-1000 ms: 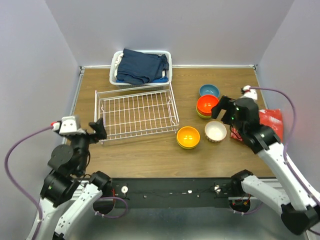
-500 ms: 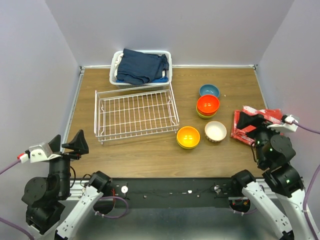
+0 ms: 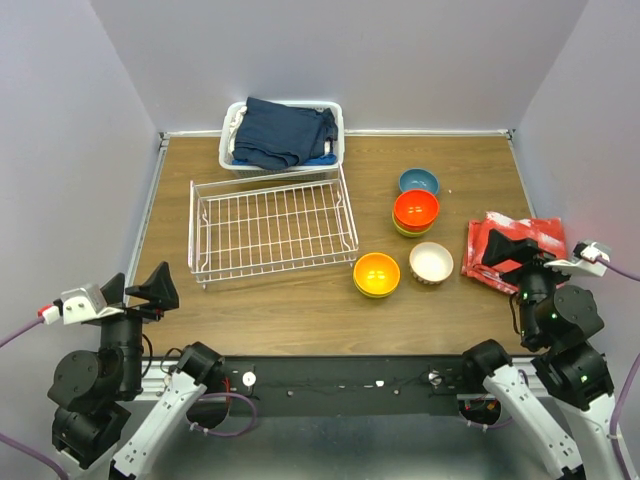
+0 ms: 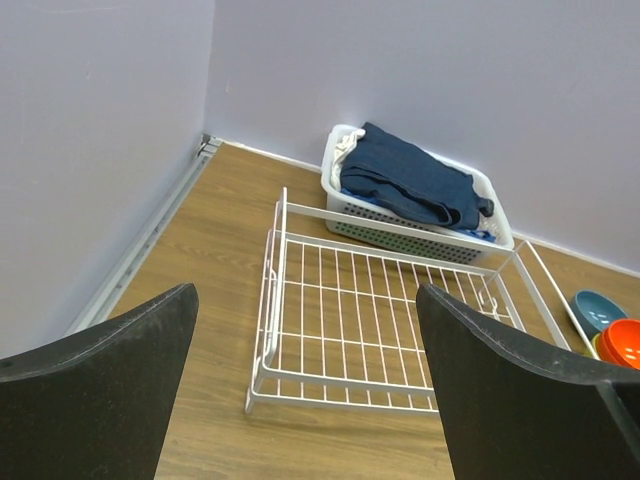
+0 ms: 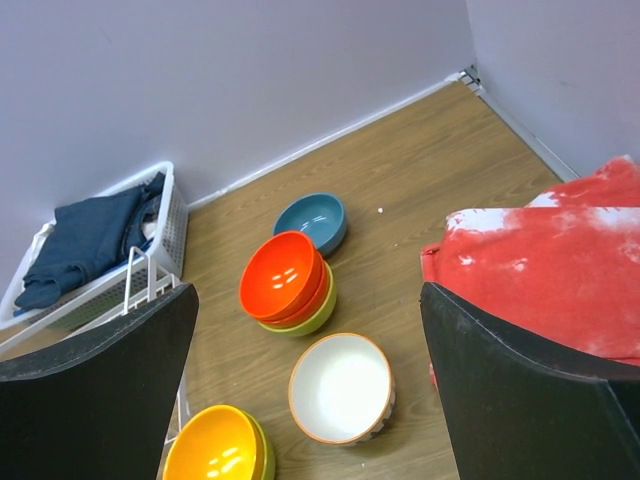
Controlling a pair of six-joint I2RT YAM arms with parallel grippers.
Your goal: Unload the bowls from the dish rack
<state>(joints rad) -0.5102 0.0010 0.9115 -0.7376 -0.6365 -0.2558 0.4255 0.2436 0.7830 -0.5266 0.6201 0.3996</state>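
Observation:
The white wire dish rack (image 3: pixel 272 228) lies on the wood table with nothing in it; it also shows in the left wrist view (image 4: pixel 380 320). To its right stand the bowls: a blue one (image 3: pixel 418 181), red-orange ones stacked on a lime-green one (image 3: pixel 415 211), a white one (image 3: pixel 431 262), and an orange-yellow one on a lime-green one (image 3: pixel 377 274). They also show in the right wrist view: blue (image 5: pixel 310 221), red-orange stack (image 5: pixel 285 282), white (image 5: pixel 341 387), orange-yellow (image 5: pixel 213 448). My left gripper (image 3: pixel 137 290) is open and empty, pulled back near the left front corner. My right gripper (image 3: pixel 510 252) is open and empty, above the red cloth.
A white plastic basket (image 3: pixel 281 134) with dark blue cloth stands at the back behind the rack. A red cloth (image 3: pixel 512 245) lies at the right edge. Purple walls close in three sides.
Over the last second both arms drew back from the table toward their bases and the right one rose. The right gripper left the bowl area. Since half a second ago they barely shifted.

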